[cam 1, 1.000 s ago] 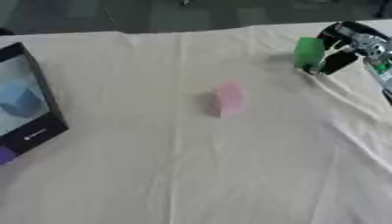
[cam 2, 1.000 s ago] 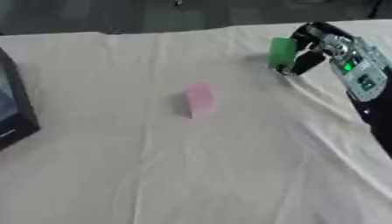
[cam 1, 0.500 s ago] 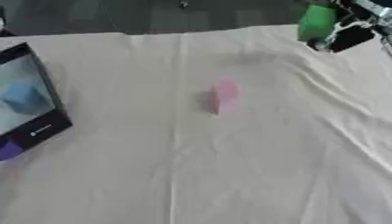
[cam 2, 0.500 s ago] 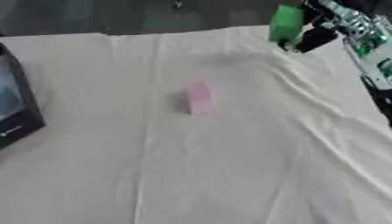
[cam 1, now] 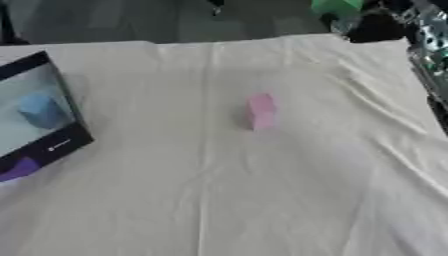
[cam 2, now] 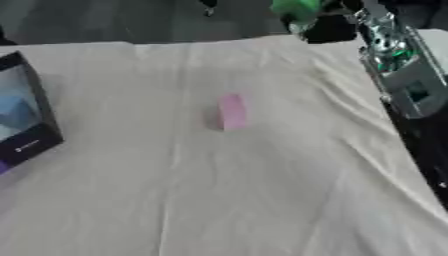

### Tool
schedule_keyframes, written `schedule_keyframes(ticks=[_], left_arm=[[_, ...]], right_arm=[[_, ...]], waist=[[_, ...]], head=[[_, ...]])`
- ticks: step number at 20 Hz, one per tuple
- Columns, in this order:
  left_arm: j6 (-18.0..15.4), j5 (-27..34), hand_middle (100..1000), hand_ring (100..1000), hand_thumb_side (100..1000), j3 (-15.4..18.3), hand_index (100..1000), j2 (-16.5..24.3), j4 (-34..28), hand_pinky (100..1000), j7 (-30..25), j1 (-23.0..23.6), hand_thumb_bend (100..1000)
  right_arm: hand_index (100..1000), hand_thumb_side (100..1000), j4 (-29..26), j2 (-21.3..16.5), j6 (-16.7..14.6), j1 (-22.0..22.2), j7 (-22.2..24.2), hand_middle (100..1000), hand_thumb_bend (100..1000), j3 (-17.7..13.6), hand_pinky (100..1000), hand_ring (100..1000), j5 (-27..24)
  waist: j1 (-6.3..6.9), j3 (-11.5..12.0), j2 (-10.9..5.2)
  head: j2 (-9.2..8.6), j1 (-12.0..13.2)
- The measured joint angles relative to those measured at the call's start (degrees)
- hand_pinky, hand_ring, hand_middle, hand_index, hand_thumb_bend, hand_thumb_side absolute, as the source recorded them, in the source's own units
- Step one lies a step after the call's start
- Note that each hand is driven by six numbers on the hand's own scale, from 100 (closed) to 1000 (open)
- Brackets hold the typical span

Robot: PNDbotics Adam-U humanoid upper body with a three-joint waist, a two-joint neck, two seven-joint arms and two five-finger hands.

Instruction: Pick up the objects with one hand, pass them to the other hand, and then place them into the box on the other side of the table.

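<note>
- right hand point(cam 2: 337, 20) up at the top right corner, lifted clear of the cloth, fingers wrapped round a green block point(cam 2: 296, 7).
- green block sits at the very top edge, above the table's far side, partly cut off by the frame.
- right arm point(cam 2: 398, 75) runs down the right edge, silver and black, a green light glowing on it.
- pink block point(cam 1: 260, 111) stands alone mid-table on the cream cloth point(cam 1: 227, 200), well apart from the hand.
- box point(cam 1: 35, 120) lies at the left edge, black rim, with a blue shape point(cam 1: 38, 110) inside and something purple point(cam 1: 17, 169) at its near corner.
- left hand shows in neither view.
</note>
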Motion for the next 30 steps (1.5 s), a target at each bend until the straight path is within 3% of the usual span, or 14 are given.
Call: schedule_keyframes(ticks=[6,9,10,11,13,14,15,24,28,30], left_arm=[[-1.7,1.0,740,766,486,-1.4,766,-0.6,-0.1,848,0.2,-2.9,250],[-3.8,1.0,741,770,486,-2.8,768,-1.5,-0.1,850,-2.6,-4.7,277],[-4.6,1.0,734,769,447,-3.4,765,-1.9,-0.1,850,-3.9,-5.4,321],[-5.4,1.1,735,769,454,-4.0,764,-2.3,0.0,852,-5.4,-5.9,250],[-6.9,1.0,734,771,471,-5.4,765,-3.1,0.3,858,-8.8,-7.0,266],[-7.5,1.0,735,771,471,-6.1,766,-3.5,0.7,857,-10.5,-7.6,266],[-8.1,0.8,736,772,475,-6.7,770,-3.9,1.0,857,-12.2,-8.3,267],[-10.4,0.5,761,785,598,-13.7,819,-9.2,4.3,845,-25.0,-12.9,309],[-10.0,-1.4,788,810,570,-16.5,840,-11.1,5.9,855,-28.8,-13.7,341],[-9.9,-2.6,794,817,598,-17.4,845,-11.9,6.6,859,-29.5,-13.8,340]], right_arm=[[471,100,-0.6,5.2,0.5,2.4,-5.6,499,128,3.5,690,726,-2.7],[471,100,-0.6,6.6,0.6,3.1,-7.3,499,127,5.8,689,727,-3.8],[471,100,-0.6,7.0,0.6,3.3,-7.7,499,169,6.5,689,727,-4.2],[471,100,-0.6,7.4,0.4,3.5,-8.0,499,127,7.3,690,727,-4.5],[471,100,-0.6,8.1,0.1,3.6,-8.5,500,123,8.5,692,729,-5.1],[471,100,-0.6,8.5,-0.1,3.6,-8.6,498,201,9.0,694,730,-5.4],[471,100,-0.6,8.7,-0.3,3.6,-8.7,500,124,9.5,695,730,-5.7],[473,100,-0.6,9.9,-1.9,3.3,-6.4,502,123,13.6,704,733,-6.3],[474,100,-0.7,10.3,-2.2,3.0,-5.3,502,151,14.6,704,733,-6.1],[473,100,-0.8,10.5,-2.3,2.9,-4.6,502,125,15.1,705,733,-5.9]], waist=[[0.00,0.0,-1.00],[0.00,0.1,-1.26],[0.00,0.1,-1.39],[0.00,0.2,-1.52],[0.00,0.3,-1.63],[0.00,0.4,-1.68],[0.00,0.4,-1.70],[0.00,0.5,-2.78],[0.30,0.6,-2.80],[0.38,0.6,-2.80]], head=[[1.55,-0.7],[2.29,-1.0],[2.46,-1.1],[2.49,-1.2],[2.61,-1.5],[2.78,-1.5],[2.93,-1.6],[3.47,-1.6],[3.49,-1.6],[3.49,-1.6]])
